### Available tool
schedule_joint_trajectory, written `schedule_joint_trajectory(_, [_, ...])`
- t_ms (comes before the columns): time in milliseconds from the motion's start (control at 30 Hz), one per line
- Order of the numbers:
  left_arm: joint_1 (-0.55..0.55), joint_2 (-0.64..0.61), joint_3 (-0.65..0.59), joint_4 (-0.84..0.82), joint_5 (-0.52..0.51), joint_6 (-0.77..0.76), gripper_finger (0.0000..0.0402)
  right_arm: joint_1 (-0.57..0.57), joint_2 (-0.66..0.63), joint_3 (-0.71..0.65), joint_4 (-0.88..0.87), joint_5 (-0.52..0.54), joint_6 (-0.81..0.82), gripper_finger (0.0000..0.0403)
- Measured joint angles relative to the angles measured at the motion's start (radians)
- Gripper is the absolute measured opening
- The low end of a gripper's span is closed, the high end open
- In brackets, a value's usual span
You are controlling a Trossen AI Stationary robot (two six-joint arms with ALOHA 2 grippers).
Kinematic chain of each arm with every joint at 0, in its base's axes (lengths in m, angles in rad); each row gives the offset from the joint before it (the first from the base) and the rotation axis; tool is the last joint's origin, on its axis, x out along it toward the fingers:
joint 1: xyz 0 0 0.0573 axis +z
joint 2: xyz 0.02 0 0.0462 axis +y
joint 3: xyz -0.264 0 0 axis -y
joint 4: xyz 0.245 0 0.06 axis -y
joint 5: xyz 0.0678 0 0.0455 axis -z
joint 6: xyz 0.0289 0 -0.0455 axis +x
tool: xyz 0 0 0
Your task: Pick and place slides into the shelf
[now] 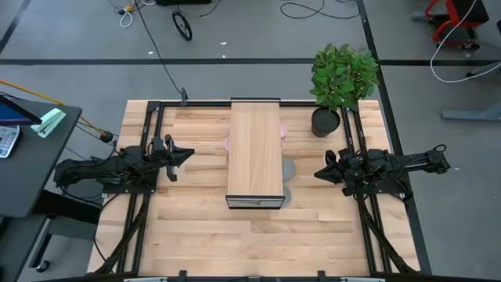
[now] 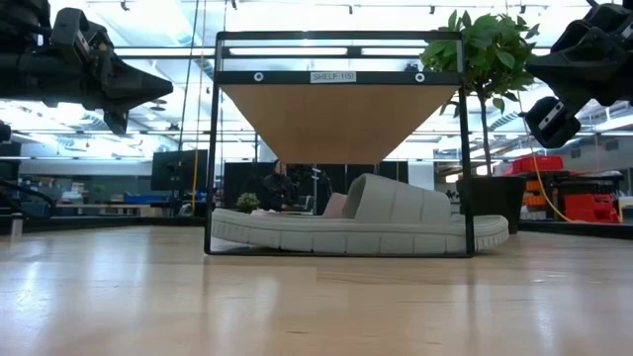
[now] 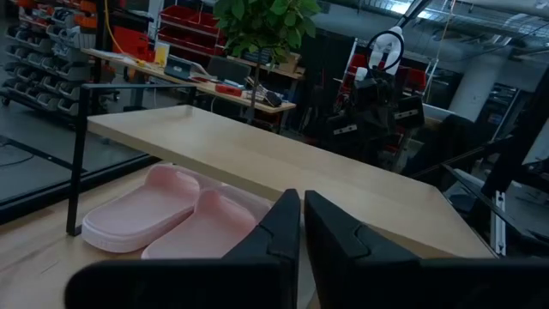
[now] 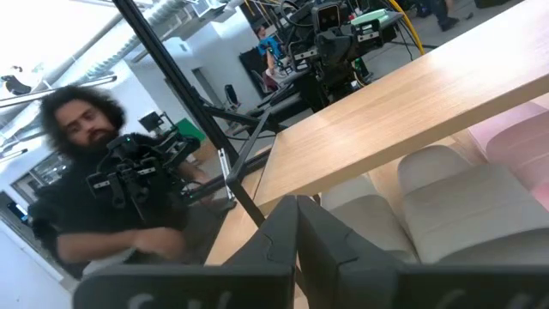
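Note:
The shelf [image 1: 254, 153], a light wood plank on a dark frame, stands mid-table. Under its plank two pink slides [image 3: 150, 206] lie soles down on the tabletop at the far end. Two grey slides [image 4: 450, 202] lie beside them toward the near end; one grey slide [image 2: 376, 222] fills the low view. My left gripper [image 1: 186, 155] hovers shut at the table's left, pointing level at the shelf. My right gripper [image 1: 319, 174] hovers shut at the table's right, also pointing level at the shelf. Both are well clear of the slides.
A potted plant [image 1: 340, 82] stands at the table's far right, close to the shelf's far end. Dark rails [image 1: 149, 141] run along both table sides under the arms. A person [image 4: 86, 197] shows beyond the table's near side.

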Motion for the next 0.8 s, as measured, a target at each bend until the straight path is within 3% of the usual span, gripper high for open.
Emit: schedule_joint_trajectory(800, [0.000, 0.000, 0.000, 0.000, 0.000, 0.000, 0.0030, 0.000, 0.000, 0.000, 0.000, 0.000, 0.000, 0.0016])
